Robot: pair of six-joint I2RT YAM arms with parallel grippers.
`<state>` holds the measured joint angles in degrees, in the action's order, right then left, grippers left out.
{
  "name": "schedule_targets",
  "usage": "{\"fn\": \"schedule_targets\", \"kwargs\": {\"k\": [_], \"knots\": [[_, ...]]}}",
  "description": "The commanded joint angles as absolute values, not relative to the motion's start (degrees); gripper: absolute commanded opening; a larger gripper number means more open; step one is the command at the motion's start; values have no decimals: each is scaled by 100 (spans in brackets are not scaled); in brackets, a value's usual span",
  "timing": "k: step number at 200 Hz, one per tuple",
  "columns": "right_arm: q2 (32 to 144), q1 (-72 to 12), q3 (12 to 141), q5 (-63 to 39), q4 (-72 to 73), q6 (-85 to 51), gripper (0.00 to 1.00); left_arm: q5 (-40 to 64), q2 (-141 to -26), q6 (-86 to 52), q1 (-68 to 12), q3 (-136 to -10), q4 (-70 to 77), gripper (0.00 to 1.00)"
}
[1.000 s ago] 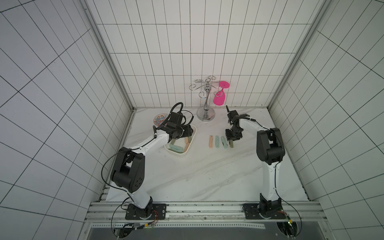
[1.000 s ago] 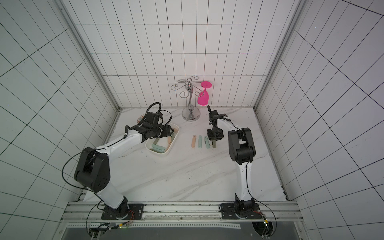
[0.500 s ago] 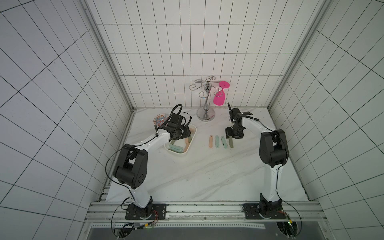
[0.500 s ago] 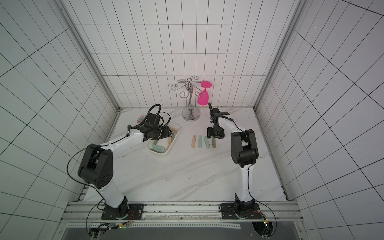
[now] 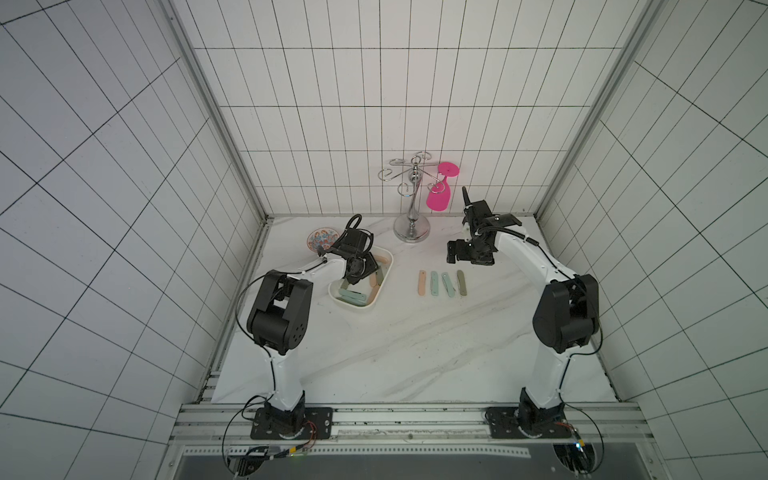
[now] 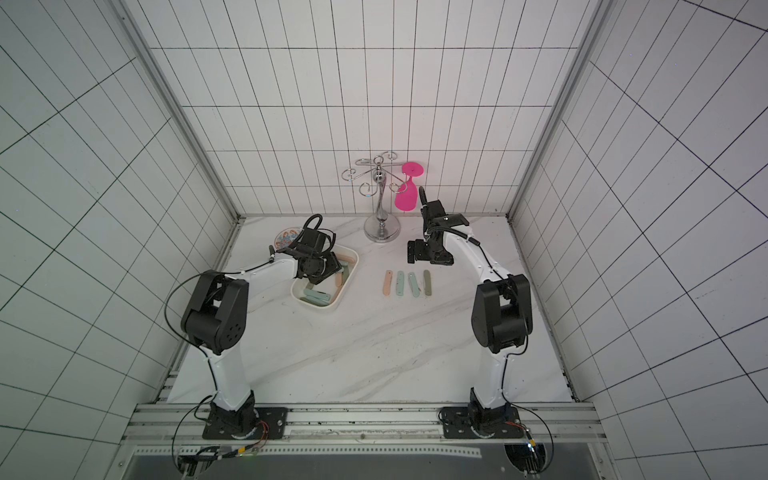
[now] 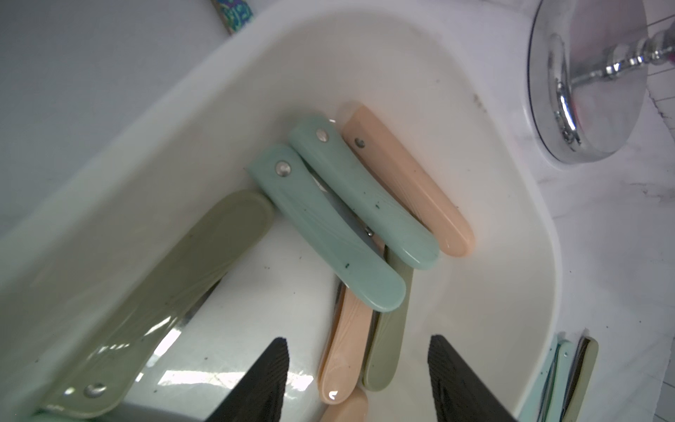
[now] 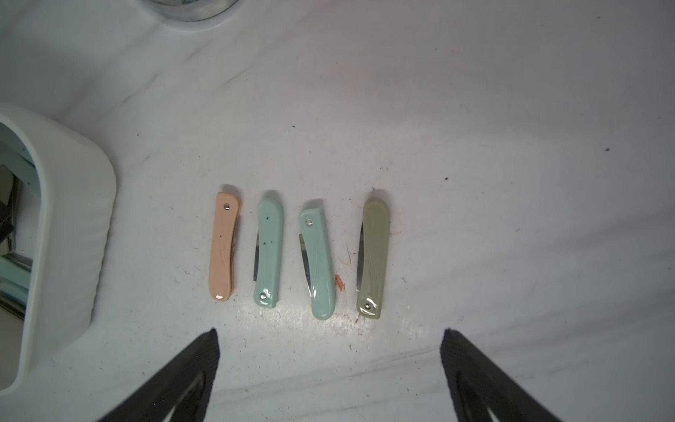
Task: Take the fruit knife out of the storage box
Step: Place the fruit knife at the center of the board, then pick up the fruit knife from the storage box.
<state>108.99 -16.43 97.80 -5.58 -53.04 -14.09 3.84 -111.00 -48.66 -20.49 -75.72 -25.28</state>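
Though unclear from above, wrist views show left hand [image 7: 358,341], right hand [image 8: 330,331] apart.

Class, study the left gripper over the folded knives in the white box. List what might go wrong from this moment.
1. The open left gripper straddles a peach knife and an olive knife lying side by side in the storage box. Closing here could catch both instead of one.
2. A teal knife overlaps the ends of those two, so lifting either may drag or flip it.
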Motion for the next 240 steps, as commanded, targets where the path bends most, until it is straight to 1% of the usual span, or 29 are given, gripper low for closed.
{"fn": "schedule_targets", "kwargs": {"k": [1,56,110,158,176,240], "knots": [[10785,-1764,9931,-733,-5513,-1415,96,-2,-11311,-5471,-2022,-7782,-2355,64],[10745,-1793,9867,-817,-5475,-1338,96,-40,-11922,-5721,-2021,-8247,-2256,64],[10827,-1793,9887,-883,-5450,-1310,96,-64,-12221,-5630,-2013,-8302,-2178,57],[10863,-1797,9886,-992,-5394,-1310,96,8,-12279,-5562,-1996,-8249,-2156,40],[10863,-1800,9881,-1036,-5379,-1318,95,-13,-12175,-5495,-1990,-8180,-2145,31],[10890,-1924,9858,-1090,-5343,-1318,94,26,-11595,-5356,-1986,-7690,-2015,16]]}}
